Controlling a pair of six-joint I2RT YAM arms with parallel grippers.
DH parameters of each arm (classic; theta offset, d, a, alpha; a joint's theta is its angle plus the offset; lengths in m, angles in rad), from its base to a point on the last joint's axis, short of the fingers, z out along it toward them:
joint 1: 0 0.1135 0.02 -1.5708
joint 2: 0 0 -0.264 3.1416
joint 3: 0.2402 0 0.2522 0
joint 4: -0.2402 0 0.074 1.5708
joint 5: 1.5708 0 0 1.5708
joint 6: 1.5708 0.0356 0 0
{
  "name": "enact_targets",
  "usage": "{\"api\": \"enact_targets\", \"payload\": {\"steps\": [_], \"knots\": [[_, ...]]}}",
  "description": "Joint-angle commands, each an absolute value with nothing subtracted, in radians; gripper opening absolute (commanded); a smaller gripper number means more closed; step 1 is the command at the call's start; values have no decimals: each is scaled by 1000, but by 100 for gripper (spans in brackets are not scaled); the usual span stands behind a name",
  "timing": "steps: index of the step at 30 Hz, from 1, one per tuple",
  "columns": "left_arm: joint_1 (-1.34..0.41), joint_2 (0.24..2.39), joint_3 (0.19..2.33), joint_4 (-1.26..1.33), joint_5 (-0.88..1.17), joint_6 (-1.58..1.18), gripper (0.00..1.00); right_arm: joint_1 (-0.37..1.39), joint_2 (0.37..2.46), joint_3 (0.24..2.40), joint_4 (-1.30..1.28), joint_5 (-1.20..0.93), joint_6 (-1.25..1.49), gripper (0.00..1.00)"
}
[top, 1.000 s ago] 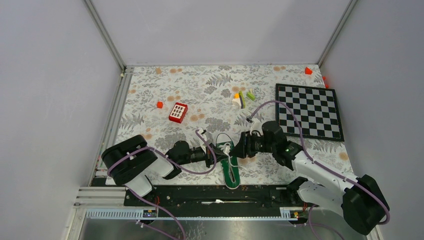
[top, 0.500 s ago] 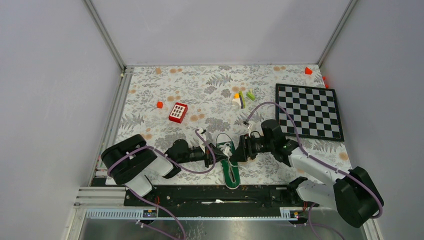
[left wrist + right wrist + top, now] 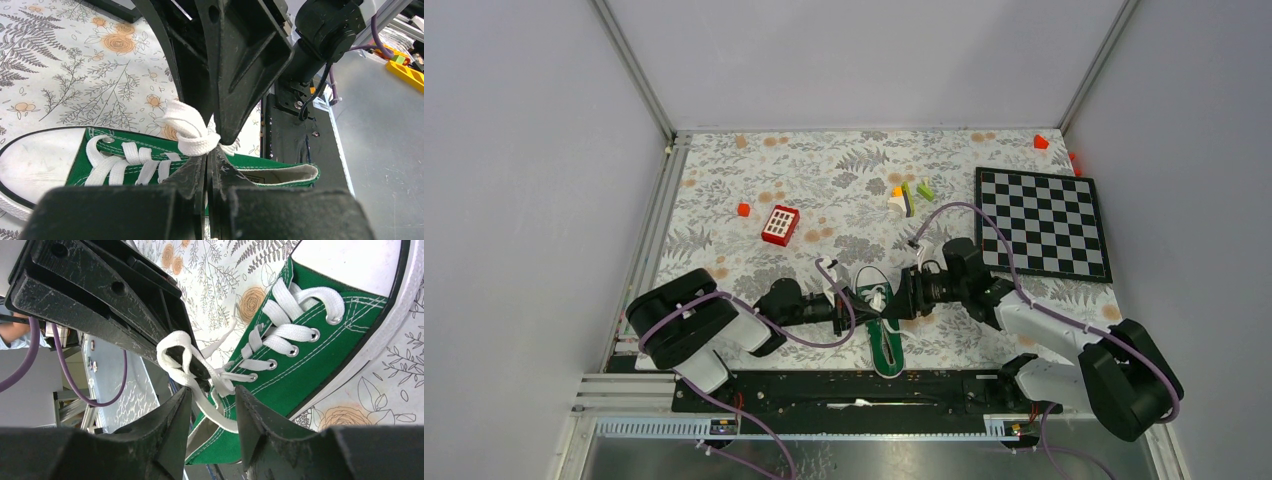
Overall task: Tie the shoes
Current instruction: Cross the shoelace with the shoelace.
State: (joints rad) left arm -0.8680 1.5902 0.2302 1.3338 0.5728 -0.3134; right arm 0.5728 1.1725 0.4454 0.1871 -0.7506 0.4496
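Observation:
The green sneaker (image 3: 886,345) lies near the table's front edge, white toe pointing away from the arms. My left gripper (image 3: 860,301) reaches in from the left. In the left wrist view it (image 3: 209,153) is shut, pinching the white lace (image 3: 189,129) just above the shoe's tongue (image 3: 150,155). My right gripper (image 3: 896,300) reaches in from the right, tip to tip with the left one. In the right wrist view it (image 3: 212,394) is open over the shoe (image 3: 305,355), with a strand of lace (image 3: 220,415) running between its fingers. The lace loop (image 3: 172,355) wraps the left gripper's tip.
A red-and-white keypad-like block (image 3: 780,225) and a small red cube (image 3: 743,209) lie at the left middle. Small coloured blocks (image 3: 909,196) sit mid-table. A chessboard (image 3: 1044,222) lies at the right. A black rail (image 3: 854,388) runs along the front edge.
My right arm has lowered its gripper slightly, close to the left gripper over the shoe. The left gripper has stayed in place, shut on the lace.

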Motion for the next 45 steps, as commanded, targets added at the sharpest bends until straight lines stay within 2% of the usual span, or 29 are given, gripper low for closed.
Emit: {"api": "enact_targets", "payload": {"steps": [1,8,12,18,45], "knots": [[-865,1582,262,1397,618,-316,0,565,1185,458,251,-751,445,43],[-865,1581,265,1394,618,-318,0,563,1213,456,284,-769,457,34],[-864,1579,264,1392,618,-317,0,551,1209,443,306,-789,479,39],[-865,1578,262,1384,615,-310,0,528,1180,418,317,-818,497,51],[-860,1575,261,1385,618,-314,0,497,1144,375,361,-803,538,51]]}}
